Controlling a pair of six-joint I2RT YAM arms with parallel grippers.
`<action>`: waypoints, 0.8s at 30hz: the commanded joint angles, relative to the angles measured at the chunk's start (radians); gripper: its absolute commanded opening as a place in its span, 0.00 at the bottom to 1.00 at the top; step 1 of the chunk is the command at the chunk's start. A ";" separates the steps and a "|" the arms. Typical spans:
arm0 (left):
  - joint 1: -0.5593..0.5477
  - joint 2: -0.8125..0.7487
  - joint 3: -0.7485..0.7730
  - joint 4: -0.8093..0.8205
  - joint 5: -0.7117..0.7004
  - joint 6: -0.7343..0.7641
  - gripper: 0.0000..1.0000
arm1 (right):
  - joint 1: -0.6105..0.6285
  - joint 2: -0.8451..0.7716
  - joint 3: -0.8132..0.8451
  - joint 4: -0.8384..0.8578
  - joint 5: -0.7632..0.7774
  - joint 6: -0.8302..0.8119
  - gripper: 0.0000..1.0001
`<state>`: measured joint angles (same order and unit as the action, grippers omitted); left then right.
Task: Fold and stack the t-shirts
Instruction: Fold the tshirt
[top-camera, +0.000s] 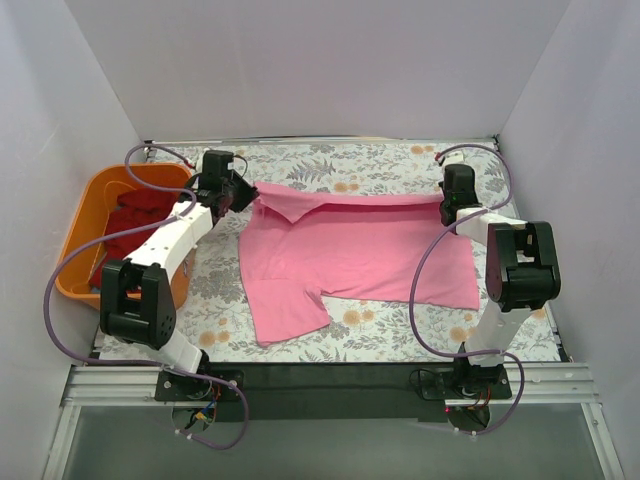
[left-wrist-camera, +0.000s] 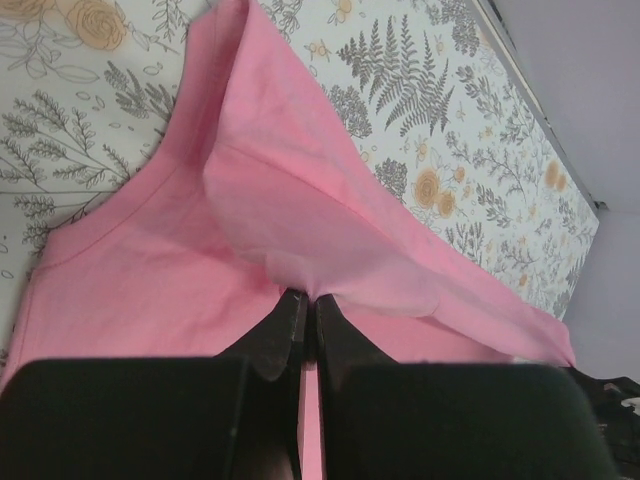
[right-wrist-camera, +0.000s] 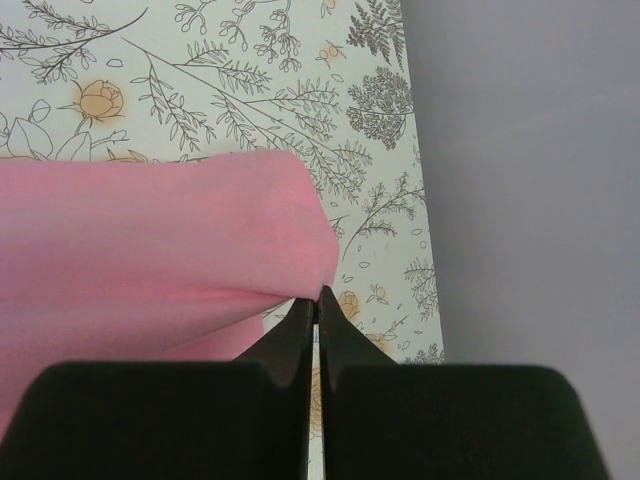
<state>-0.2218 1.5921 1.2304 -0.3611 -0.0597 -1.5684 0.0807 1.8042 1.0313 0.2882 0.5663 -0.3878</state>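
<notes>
Bright pink soft cloth t-shirt (top-camera: 350, 255) lay spread mid-frame on the floral-print tabletop (top-camera: 390, 165), with its upper edge raised in a fold. Left gripper (top-camera: 243, 196) and right gripper (top-camera: 452, 213) were each pinched closed on an end of that edge, probably to carry the fold over evenly. Dark red shirts (top-camera: 128, 215) sat in the orange plastic basket (top-camera: 85, 205) at frame left. Plain white walls (top-camera: 300, 70) enclosed the table.

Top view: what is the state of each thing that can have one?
Bright pink cloth t-shirt: lying flat, far edge lifted and partly folded over.
Left tool: shut on the shirt's edge.
Right tool: shut on the shirt's edge.
Orange plastic basket: holds dark red cloth.
</notes>
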 joint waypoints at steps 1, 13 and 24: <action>0.007 -0.053 -0.054 0.031 0.020 -0.054 0.00 | -0.002 -0.039 -0.008 0.008 0.027 0.047 0.01; 0.007 -0.040 -0.196 0.077 0.035 -0.039 0.14 | -0.002 -0.031 -0.062 -0.067 0.024 0.159 0.12; 0.007 -0.133 -0.206 0.079 -0.020 0.094 0.72 | -0.005 -0.201 -0.062 -0.230 -0.074 0.369 0.58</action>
<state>-0.2195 1.5234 0.9924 -0.3004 -0.0269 -1.5566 0.0803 1.6810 0.9646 0.0692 0.5434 -0.1062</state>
